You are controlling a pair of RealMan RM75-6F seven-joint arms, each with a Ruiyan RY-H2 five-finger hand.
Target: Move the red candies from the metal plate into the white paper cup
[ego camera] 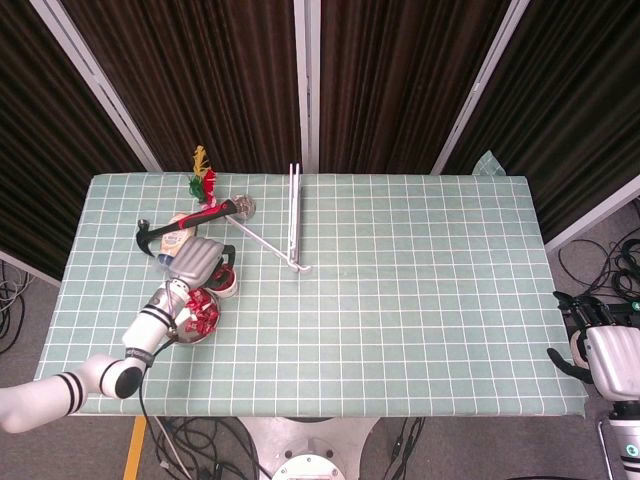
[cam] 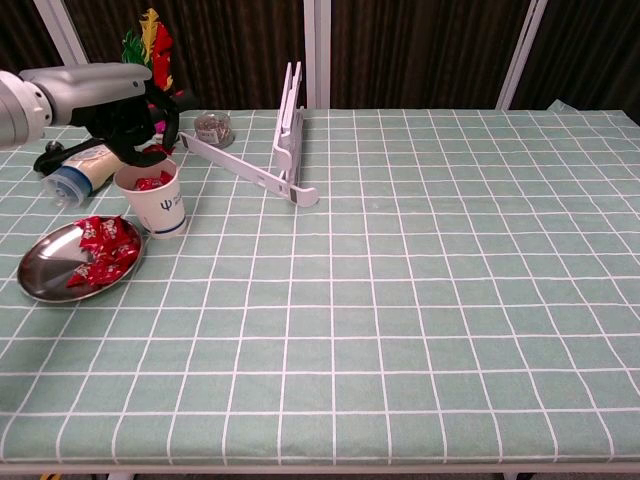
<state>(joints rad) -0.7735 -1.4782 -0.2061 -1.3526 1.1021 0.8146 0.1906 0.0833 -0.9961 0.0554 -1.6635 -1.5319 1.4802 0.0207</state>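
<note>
Your left hand (cam: 128, 125) hangs over the cup (cam: 152, 197), fingers curled on what looks like a red candy. Release too far back and it misses the rim. More candies (cam: 100, 250) wait on the plate (cam: 40, 272). Right hand (ego camera: 598, 345) is off-table, fingers spread, empty.

The table (cam: 420, 300) wears a green cloth with a white grid. Everything on it sits toward the far left. Nearest is the plate (cam: 40, 275), with the cup (cam: 152, 198) just beside it on the right. Behind the cup lie a bottle (cam: 78, 168) on its side and a hammer (ego camera: 160, 230). Farther back stand a small jar (cam: 212, 128) and what looks like a feathered toy (cam: 148, 50). A white stand (cam: 285, 140) lies right of the jar.
</note>
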